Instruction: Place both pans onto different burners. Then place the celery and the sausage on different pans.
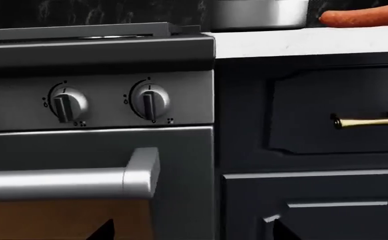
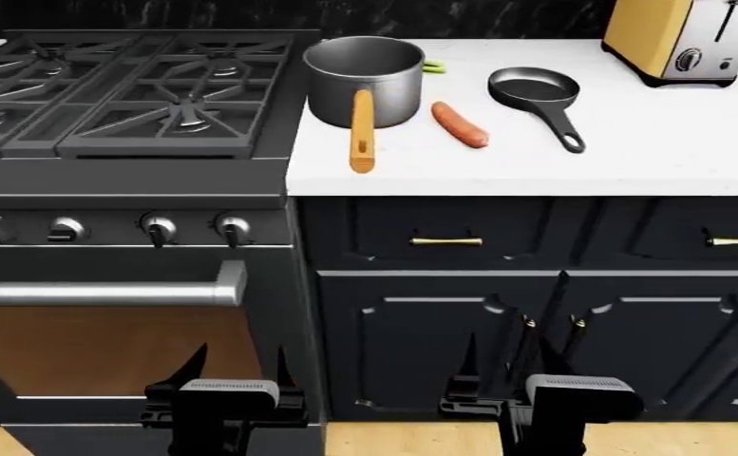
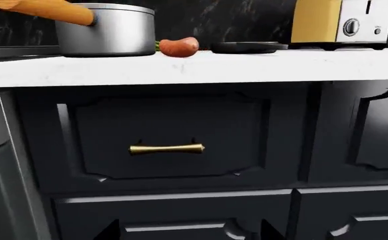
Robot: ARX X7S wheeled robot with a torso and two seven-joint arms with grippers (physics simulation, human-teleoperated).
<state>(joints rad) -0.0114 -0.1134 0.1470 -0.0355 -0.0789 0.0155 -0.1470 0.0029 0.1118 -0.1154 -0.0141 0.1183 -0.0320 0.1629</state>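
Nothing moved yet: both grippers hang spread, empty; the saucepan at twelve o'clock likely needs lifting first

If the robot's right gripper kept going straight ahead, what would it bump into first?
Probably the dark cabinet front, around the drawer with the gold handle. The right gripper points there, well below the counter.

No legible text, labels or numbers anywhere except the small dial markings by the stove knobs.
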